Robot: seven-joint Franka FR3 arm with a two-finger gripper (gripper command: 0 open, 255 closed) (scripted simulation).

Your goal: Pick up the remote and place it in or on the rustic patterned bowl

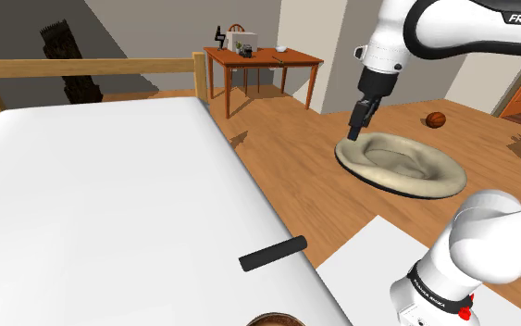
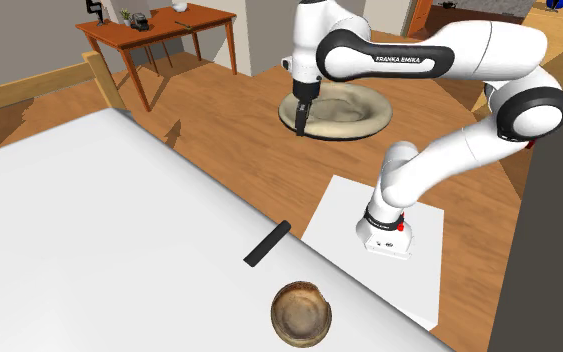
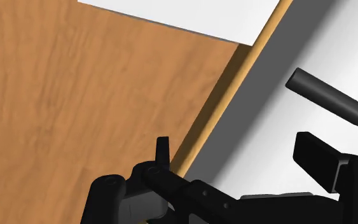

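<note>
Shoulder view: pincer [image 1: 358, 120] hangs over the wood floor above a beige floor cushion [image 1: 402, 162], well apart from the remote [image 1: 273, 253]. Remote, a dark bar, lies on the white bed [image 1: 110, 204] close to its near edge. Rim of the brown bowl [image 1: 273, 320] shows near it. Judged: nothing done yet; approach, grasp, lift and placing are all left.

Second exterior view: remote and bowl sit near each other on the bed, not touching, so the carry looks short. Stand [image 2: 409, 270] is just beside the bed edge.

Wrist view: fingers [image 3: 163, 149] stand apart with nothing between them. Remote lies beyond the bed's wood edge strip [image 3: 229, 89]. Room above the bed is open. Risk: a nudge sends the remote over the edge.
</note>
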